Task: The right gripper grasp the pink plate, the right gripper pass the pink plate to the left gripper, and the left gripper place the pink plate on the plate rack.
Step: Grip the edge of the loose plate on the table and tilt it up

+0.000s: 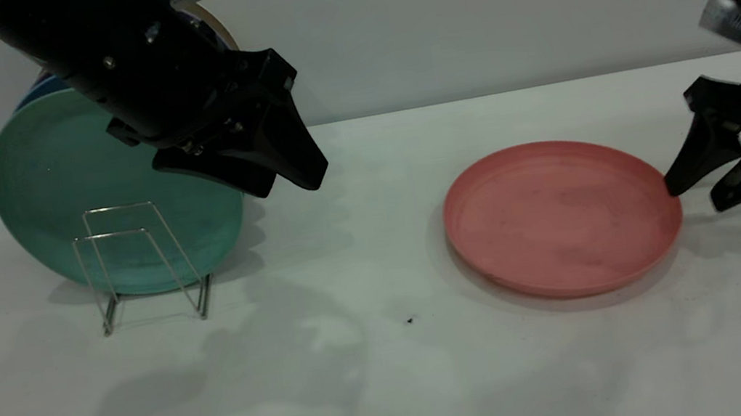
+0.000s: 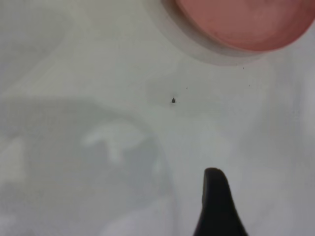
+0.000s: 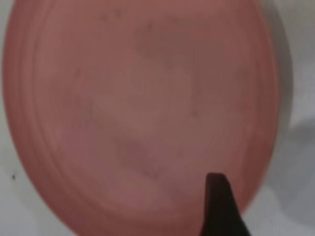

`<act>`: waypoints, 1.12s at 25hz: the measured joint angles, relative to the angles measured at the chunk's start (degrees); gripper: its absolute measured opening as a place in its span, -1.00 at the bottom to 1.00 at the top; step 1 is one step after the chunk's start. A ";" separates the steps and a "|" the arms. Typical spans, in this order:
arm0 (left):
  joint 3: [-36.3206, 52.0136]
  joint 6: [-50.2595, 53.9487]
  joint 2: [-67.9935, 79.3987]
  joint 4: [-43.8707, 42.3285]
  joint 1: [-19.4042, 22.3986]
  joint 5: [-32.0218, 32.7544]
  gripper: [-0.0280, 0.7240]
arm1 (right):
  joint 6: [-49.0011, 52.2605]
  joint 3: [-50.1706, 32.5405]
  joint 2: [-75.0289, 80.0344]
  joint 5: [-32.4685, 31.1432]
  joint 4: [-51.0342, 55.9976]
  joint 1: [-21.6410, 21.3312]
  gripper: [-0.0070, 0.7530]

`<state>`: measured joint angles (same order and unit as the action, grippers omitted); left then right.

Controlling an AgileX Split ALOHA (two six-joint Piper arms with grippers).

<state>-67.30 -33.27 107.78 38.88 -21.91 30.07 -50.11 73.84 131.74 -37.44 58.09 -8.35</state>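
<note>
The pink plate lies flat on the white table, right of centre. It also shows in the right wrist view and in part in the left wrist view. My right gripper is open at the plate's right rim, low over the table. One finger reaches over the rim; the other is outside the plate. My left gripper is open and empty, hanging in the air just right of the plate rack. One of its fingers shows over bare table. The rack's front wire loops hold nothing.
A teal-green plate stands upright in the back of the rack. Edges of a blue plate and a cream one show behind it. The left arm hangs over the rack. A dark speck lies on the table.
</note>
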 joint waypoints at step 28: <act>0.00 0.00 0.00 3.22 0.00 -5.82 0.44 | -13.35 5.07 7.47 -8.80 13.42 1.72 -0.93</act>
<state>-67.30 -33.27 107.78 42.10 -21.91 24.26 -63.45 78.90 139.21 -46.25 71.51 -6.63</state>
